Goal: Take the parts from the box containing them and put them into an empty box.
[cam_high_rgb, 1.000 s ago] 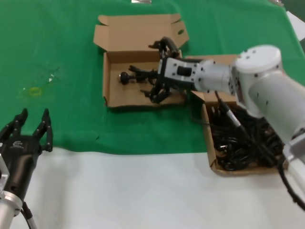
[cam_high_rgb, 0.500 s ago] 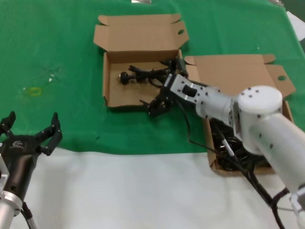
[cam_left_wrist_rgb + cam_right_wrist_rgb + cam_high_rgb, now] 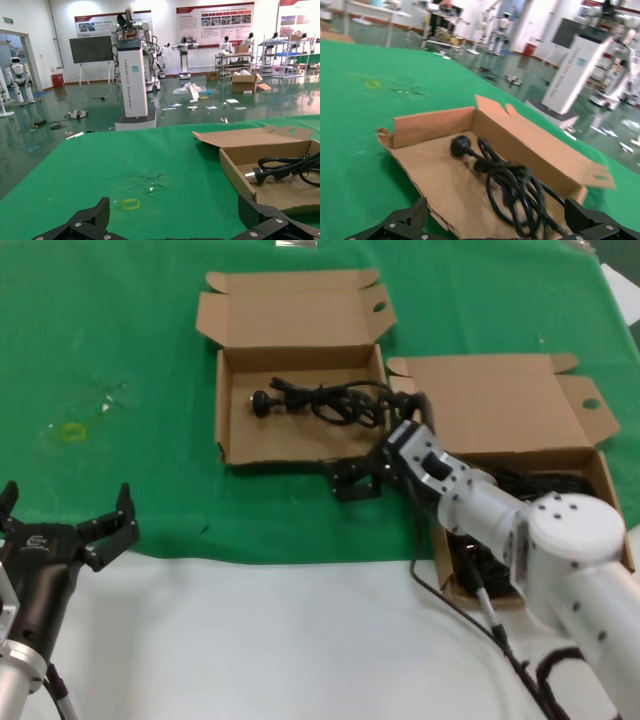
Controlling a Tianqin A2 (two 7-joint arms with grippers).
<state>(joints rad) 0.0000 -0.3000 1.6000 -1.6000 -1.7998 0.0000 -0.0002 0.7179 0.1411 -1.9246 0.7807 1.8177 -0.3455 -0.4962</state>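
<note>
At centre frame, the right end effector (image 3: 352,478) hovers just outside the near wall of the first box (image 3: 232,435), its fingers spread wide and holding nothing. One coiled power cord (image 3: 322,400) lies inside that box toward its far wall, plug pointing to the picture's left; the right wrist camera looks across the same cord (image 3: 512,187) resting on the cardboard floor, with the dark fingertips splayed at either lower corner of that view. Judging from this, the cord has been delivered and the arm is free for another trip.

To the right, the second box (image 3: 495,405) sits with its flap lid thrown back, a tangle of black cords (image 3: 500,540) filling it beneath the white arm. The two boxes stand almost touching, which keeps each carry short.

At lower left, the left end effector (image 3: 62,530) waits over the edge of the green-covered bench (image 3: 120,340), fingers apart and empty, well clear of both boxes.
</note>
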